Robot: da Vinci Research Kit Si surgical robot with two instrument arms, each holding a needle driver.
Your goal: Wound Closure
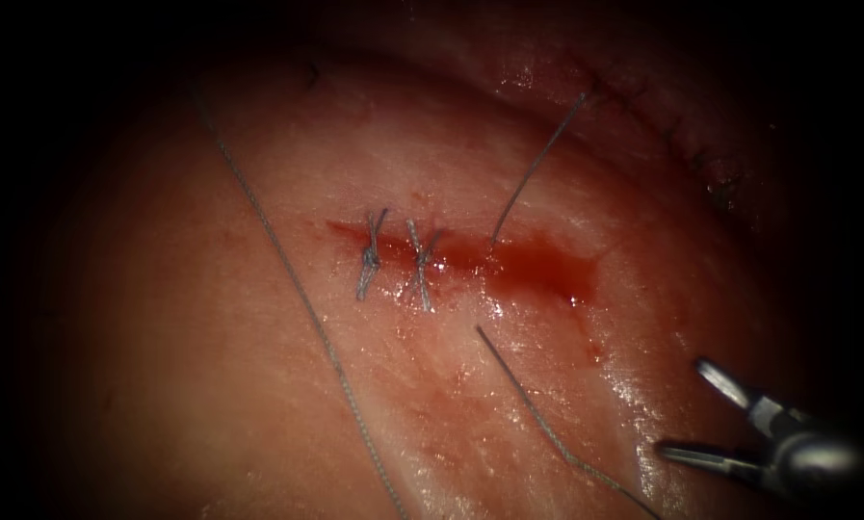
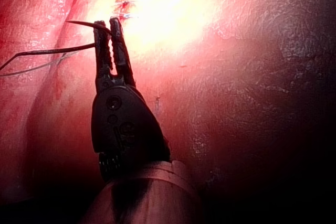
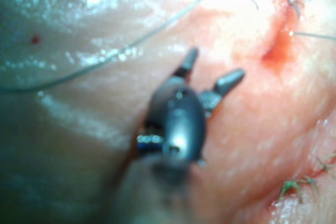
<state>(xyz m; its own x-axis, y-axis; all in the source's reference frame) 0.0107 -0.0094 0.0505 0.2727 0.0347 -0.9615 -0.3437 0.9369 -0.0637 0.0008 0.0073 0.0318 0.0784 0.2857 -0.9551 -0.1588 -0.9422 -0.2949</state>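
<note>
left tool [image 2: 105,24]: pinching needle [image 2: 81,23] near its blunt end, clear of tissue [image 1: 258,385] | right tool [image 1: 687,409]: spread, holding nothing, right of cut [image 1: 509,260]

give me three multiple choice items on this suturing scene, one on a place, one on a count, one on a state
1. Where does the red fluid pool along the cut?
A. right of the stitches
B. left of the stitches
C. off the tissue

2. How many finished stitches cross the cut?
A. none
B. two
C. five

3. How do the jaws of the right tool stand?
A. shut on the needle
B. shut on thread
C. open, holding nothing

Answers: 1 A, the fluid lies in the unclosed right part; 2 B, two knotted stitches sit side by side; 3 C, the jaws are spread apart with nothing between, while the left tool holds the needle near its blunt end.
</note>
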